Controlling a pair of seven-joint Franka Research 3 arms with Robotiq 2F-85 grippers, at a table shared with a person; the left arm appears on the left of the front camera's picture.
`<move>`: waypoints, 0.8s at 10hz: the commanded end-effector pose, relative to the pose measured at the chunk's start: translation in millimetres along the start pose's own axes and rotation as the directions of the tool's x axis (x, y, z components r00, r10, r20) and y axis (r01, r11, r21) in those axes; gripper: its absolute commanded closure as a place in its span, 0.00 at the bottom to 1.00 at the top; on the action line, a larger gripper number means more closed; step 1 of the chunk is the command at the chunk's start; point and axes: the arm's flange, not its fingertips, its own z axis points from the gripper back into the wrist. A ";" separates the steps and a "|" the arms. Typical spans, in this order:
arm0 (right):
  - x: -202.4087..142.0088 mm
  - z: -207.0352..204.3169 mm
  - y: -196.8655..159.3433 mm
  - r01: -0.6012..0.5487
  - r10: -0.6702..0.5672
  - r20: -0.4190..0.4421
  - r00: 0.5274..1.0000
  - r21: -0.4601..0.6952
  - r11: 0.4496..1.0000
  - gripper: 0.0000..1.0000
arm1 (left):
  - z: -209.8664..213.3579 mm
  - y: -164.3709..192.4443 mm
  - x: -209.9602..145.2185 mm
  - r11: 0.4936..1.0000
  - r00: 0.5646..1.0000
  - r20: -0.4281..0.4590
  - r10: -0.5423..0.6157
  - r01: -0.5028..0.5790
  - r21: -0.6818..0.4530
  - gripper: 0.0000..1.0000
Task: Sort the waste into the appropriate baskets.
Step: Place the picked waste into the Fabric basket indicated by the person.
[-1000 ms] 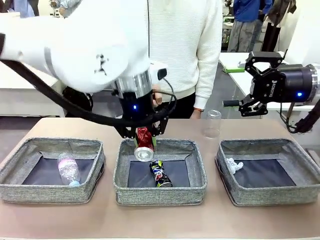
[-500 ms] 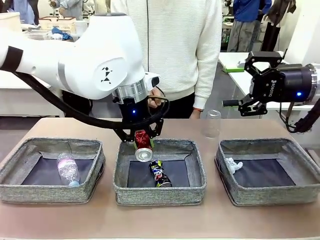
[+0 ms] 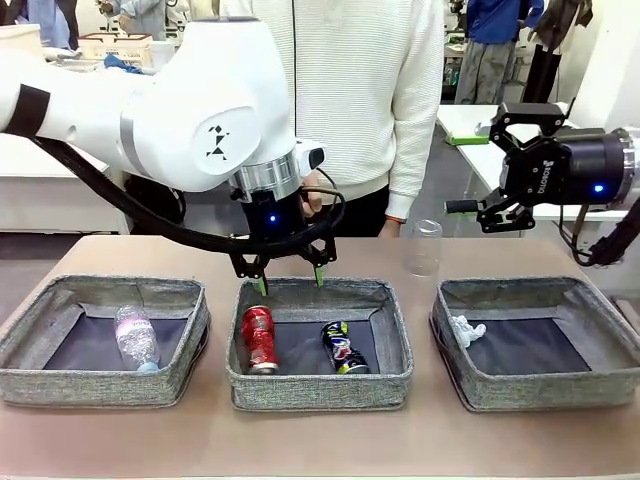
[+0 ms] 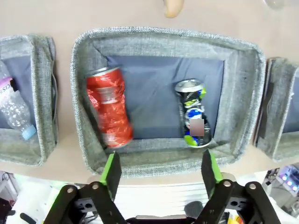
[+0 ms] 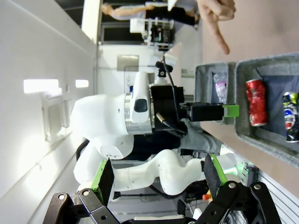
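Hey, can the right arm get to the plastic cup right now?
Probably yes: the right claw is open, raised to one side of the cup, which stands alone on the bare table with nothing between them.

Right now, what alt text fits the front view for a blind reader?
The open left pincer hovers over the middle basket, where a red crushed can and a dark multicoloured crushed can lie apart. A clear plastic bottle lies in the left basket, a crumpled paper ball in the right basket; a clear cup stands beyond.
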 end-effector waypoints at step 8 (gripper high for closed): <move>0.9 -0.3 3.3 0.009 -0.009 -0.005 1.000 0.001 1.000 0.00 | 69.3 61.3 -11.3 0.863 0.947 0.047 -0.318 0.310 -0.399 0.00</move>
